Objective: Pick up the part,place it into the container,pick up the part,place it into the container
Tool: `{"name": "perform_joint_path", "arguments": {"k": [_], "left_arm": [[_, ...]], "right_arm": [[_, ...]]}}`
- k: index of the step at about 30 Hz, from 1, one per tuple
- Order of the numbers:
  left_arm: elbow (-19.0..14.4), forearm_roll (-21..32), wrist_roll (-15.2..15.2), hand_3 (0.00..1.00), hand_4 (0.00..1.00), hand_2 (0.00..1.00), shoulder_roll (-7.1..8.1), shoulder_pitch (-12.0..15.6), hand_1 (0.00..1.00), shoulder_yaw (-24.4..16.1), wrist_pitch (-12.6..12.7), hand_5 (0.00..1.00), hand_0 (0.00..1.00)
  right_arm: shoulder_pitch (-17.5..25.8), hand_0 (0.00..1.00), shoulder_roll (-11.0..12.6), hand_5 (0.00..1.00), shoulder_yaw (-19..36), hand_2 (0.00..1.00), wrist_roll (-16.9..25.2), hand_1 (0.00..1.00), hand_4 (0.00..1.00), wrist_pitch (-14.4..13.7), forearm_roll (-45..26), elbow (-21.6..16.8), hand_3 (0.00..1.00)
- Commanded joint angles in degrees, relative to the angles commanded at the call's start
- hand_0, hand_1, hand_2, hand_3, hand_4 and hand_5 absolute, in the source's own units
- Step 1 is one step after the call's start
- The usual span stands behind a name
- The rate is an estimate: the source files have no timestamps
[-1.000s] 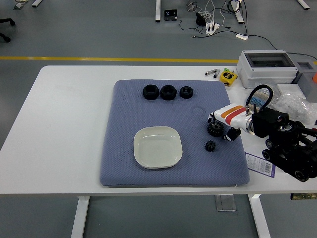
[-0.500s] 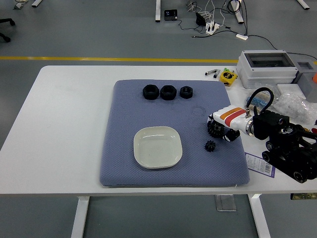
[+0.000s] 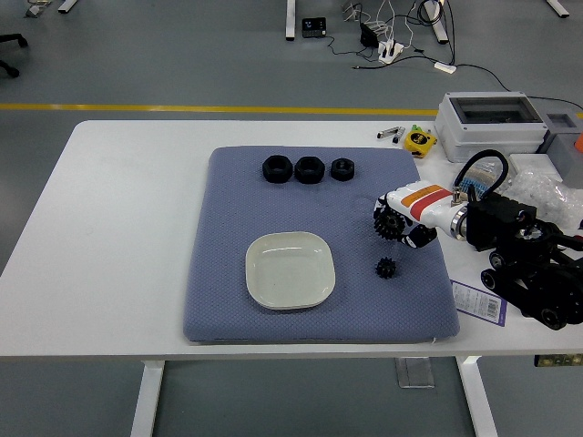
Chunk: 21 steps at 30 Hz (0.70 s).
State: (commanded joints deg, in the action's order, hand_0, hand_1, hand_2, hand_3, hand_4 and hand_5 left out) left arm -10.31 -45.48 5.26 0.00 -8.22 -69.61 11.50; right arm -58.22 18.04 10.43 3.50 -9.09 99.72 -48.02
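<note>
My right hand (image 3: 398, 225) is over the right side of the blue mat (image 3: 237, 218), its fingers shut on a large black gear (image 3: 391, 225) held just off the mat. A smaller black gear (image 3: 386, 268) lies on the mat below the hand. The white square dish (image 3: 290, 269) sits left of it, with nothing in it. Three black nut-like parts (image 3: 309, 169) stand in a row at the mat's far edge. My left arm is out of view.
At the table's right stand a grey box with a clear lid (image 3: 492, 123), a yellow tape measure (image 3: 419, 141), plastic bags (image 3: 547, 191) and a printed card (image 3: 478, 302).
The right hand closed on the large gear, then lifted it and carried it slightly up and to the left.
</note>
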Motion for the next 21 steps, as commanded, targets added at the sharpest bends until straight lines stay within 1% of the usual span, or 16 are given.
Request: {"name": "perform_joint_path", "arguments": {"k": [9, 11, 15, 18, 21], "left_arm": [[0.0, -0.5, 0.1, 0.562, 0.613, 0.646, 0.0, 0.1, 0.622, -0.5, -0.1, 0.683, 0.712], [0.0, -0.5, 0.1, 0.562, 0.613, 0.646, 0.0, 0.1, 0.622, -0.6, -0.1, 0.683, 0.712], [0.0, -0.7, 0.1, 0.562, 0.613, 0.645, 0.0, 0.1, 0.622, -0.8, -0.1, 0.683, 0.713], [0.0, -0.5, 0.1, 0.562, 0.613, 0.645, 0.0, 0.1, 0.622, -0.6, -0.2, 0.683, 0.713], [0.0, -0.5, 0.2, 0.563, 0.615, 0.646, 0.0, 0.2, 0.622, -0.4, -0.2, 0.685, 0.712]], "right_arm": [[-1.5, 0.19, 0.6, 0.002, 2.2, 0.358, -1.5, 0.297, 0.459, 0.4, 0.4, -2.9, 0.388], [-1.6, 0.19, 0.7, 0.002, 2.5, 0.358, -1.7, 0.297, 0.459, 0.4, 0.3, -4.3, 0.388], [-2.1, 0.186, 0.8, 0.002, 1.5, 0.359, -2.5, 0.298, 0.476, 0.9, 1.1, -9.8, 0.389], [-2.8, 0.186, -0.4, 0.002, -0.4, 0.359, -3.5, 0.298, 0.476, 1.4, 1.6, -14.3, 0.389], [-3.9, 0.182, -2.7, 0.002, -2.4, 0.363, -4.7, 0.301, 0.484, 2.4, 2.2, -16.1, 0.396]]}}
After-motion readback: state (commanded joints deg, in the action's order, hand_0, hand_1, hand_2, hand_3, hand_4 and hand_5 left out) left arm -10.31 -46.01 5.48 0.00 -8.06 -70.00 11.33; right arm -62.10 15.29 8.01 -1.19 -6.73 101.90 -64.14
